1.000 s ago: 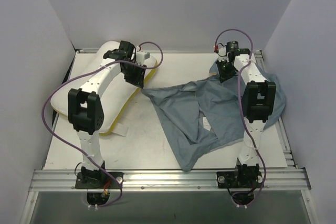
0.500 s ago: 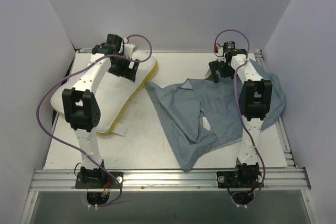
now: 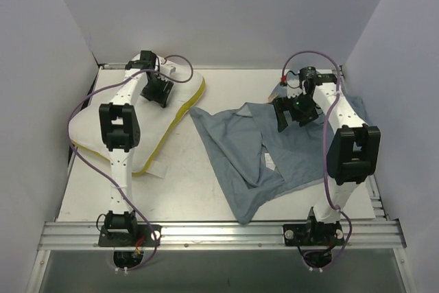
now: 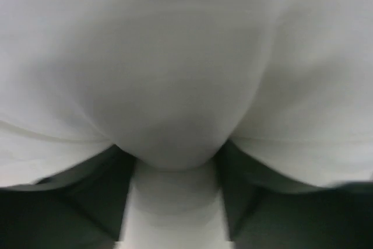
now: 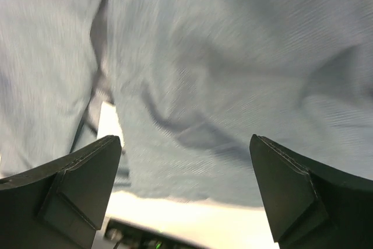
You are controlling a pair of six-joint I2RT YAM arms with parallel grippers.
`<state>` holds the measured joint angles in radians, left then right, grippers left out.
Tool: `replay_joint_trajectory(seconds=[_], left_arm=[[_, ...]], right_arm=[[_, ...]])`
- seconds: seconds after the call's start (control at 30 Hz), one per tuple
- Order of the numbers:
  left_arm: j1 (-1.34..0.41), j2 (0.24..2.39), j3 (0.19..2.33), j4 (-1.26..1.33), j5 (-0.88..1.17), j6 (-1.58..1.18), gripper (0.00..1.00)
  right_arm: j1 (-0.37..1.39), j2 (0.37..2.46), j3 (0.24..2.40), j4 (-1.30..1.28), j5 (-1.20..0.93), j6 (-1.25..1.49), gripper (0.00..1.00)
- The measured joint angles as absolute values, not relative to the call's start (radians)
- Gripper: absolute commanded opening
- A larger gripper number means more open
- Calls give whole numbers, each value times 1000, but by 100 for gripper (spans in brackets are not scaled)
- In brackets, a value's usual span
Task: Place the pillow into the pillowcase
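Pillow (image 3: 86,128), puffy, white, yellow-edged, is pinched by left tool (image 3: 156,92); right tool (image 3: 291,116) is held spread over limp grey-blue fabric pillowcase (image 3: 233,149).

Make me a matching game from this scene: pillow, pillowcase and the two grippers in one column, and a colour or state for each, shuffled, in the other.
Column one:
1. pillow
2. pillowcase
3. left gripper
4. right gripper

Column two:
A. open above grey-blue cloth
B. white with a yellow edge
C. grey-blue and crumpled
D. pinching white fabric

Pairs: 1-B, 2-C, 3-D, 4-A
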<state>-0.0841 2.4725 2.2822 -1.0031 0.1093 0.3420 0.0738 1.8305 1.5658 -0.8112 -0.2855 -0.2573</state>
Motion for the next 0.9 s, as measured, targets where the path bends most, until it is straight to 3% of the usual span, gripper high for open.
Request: replay_joint_trajectory(seconds=[0.03,0.07,0.1,0.53,0.63,0.8,0.83,0.87,0.9], left_arm=[[-84,2479,2282,-1003,111,359,38],[-84,2479,2282,-1004,118,379,5],[-81,2472,2284,-1007,133,403,1],[81,2362,2442,-1282,432,898,0],[86,2201,2293,-1285,471,982,0],[43,1872,1868,-1295,529,1035,0],[21,1801,1781,-1298,541,1036,5],[-4,1742,1668,-1292,553,1037,18],[-26,1706,1579,-1287,554,1031,25]], right_arm=[[74,1831,1539,-821,-299,-256,99],[74,1831,1514,-830,-310,-255,99],[74,1831,1494,-839,-321,-255,98],[74,1800,1457,-863,-400,-228,96],[75,1790,1457,-865,-409,-223,94],[82,1776,1450,-864,-417,-205,86],[83,1776,1447,-863,-417,-199,85],[84,1776,1444,-860,-417,-192,85],[86,1776,1440,-858,-418,-187,85]])
